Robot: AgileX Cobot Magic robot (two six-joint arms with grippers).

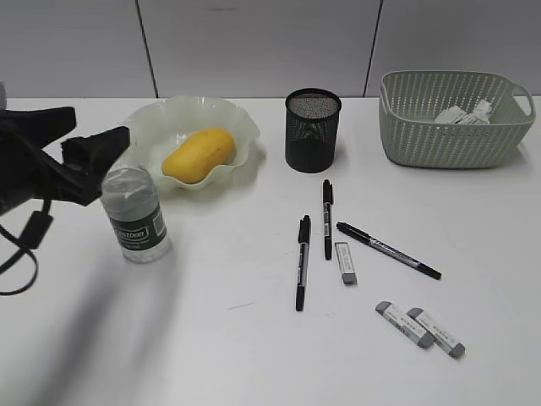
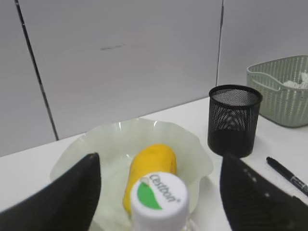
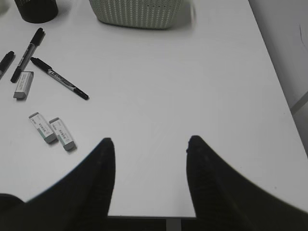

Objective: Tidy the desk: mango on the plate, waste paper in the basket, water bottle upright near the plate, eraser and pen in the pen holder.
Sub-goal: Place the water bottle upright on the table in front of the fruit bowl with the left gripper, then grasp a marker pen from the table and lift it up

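Note:
The water bottle stands upright on the desk, just in front of the plate. My left gripper is open around its top; in the left wrist view the jaws stand wide of the white-and-green cap without touching it. The mango lies in the plate. Waste paper sits in the basket. Three pens and three erasers lie in front of the pen holder. My right gripper hangs open over bare desk near the front edge.
Two erasers lie side by side at the front right. The left arm's cable droops over the desk's left side. A grey panelled wall runs behind the desk.

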